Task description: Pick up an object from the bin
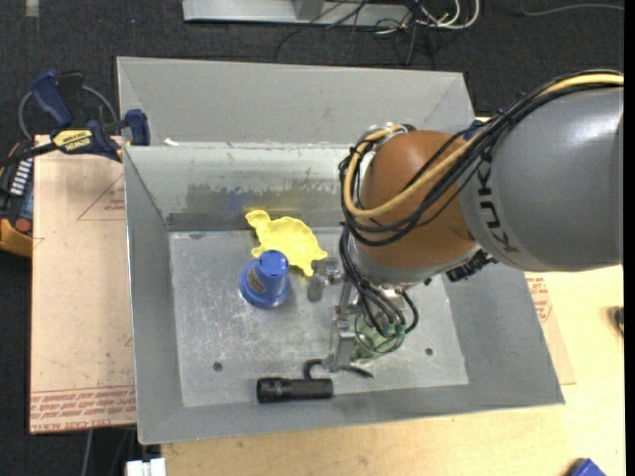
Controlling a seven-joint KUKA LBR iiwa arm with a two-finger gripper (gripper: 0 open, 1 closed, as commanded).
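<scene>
Black cylinder (295, 389) near bin (149, 296) front wall, just beside the jaws.

1 camera | above bin (198, 305), tilted | arm (556, 186) enters right

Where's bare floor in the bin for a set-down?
Bare: strip between bin's left wall and blue cap, down to the corner left of the black cylinder. Crowded: centre, with yellow piece, cap and gripper.
</scene>
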